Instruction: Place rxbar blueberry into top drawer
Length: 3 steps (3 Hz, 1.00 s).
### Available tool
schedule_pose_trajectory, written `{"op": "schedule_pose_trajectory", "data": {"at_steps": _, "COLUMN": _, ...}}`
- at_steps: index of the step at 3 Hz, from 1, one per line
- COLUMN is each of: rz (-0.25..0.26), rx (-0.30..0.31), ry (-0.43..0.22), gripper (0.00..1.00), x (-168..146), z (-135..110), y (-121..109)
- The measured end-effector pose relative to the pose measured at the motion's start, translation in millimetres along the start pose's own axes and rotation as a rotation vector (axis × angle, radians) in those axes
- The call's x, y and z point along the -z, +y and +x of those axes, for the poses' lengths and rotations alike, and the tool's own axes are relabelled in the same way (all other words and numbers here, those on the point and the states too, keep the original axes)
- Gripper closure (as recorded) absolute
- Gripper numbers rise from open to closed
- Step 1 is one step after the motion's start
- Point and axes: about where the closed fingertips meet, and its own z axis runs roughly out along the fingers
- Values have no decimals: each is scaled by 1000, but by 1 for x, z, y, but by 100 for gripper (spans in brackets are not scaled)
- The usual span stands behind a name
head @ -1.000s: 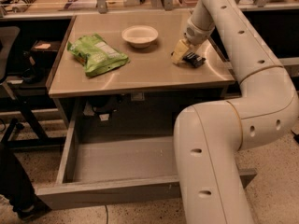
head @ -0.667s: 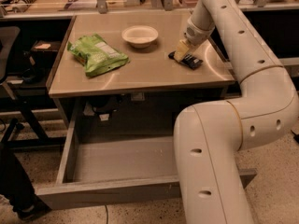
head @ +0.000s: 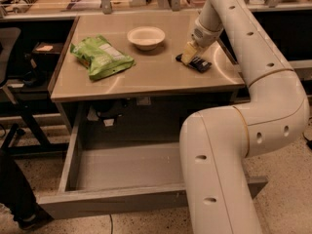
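Camera view: gripper (head: 188, 57) at rxbar blueberry (head: 200, 65) on table (head: 146, 74)

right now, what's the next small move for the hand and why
Probably lift the rxbar blueberry just clear of the table, once the grip is sure. The hand is down on the bar at the table's right side, the bar lies flat on the tabletop, and the top drawer stands open below.
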Motion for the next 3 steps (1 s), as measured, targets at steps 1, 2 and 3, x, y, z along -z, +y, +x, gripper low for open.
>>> {"op": "schedule_pose_trajectory", "data": {"at_steps": 1, "rz": 1, "rx": 0, "ry": -1, "gripper": 100, "x": 6, "z": 0, "y": 5}}
{"op": "schedule_pose_trajectory", "data": {"at_steps": 2, "rz": 1, "rx": 0, "ry": -2, "gripper": 100, "x": 9, "z": 0, "y": 6}}
{"op": "schedule_pose_trajectory", "data": {"at_steps": 3, "rz": -15, "rx": 50, "ry": -80, "gripper": 100, "x": 28, "z": 5, "y": -3}}
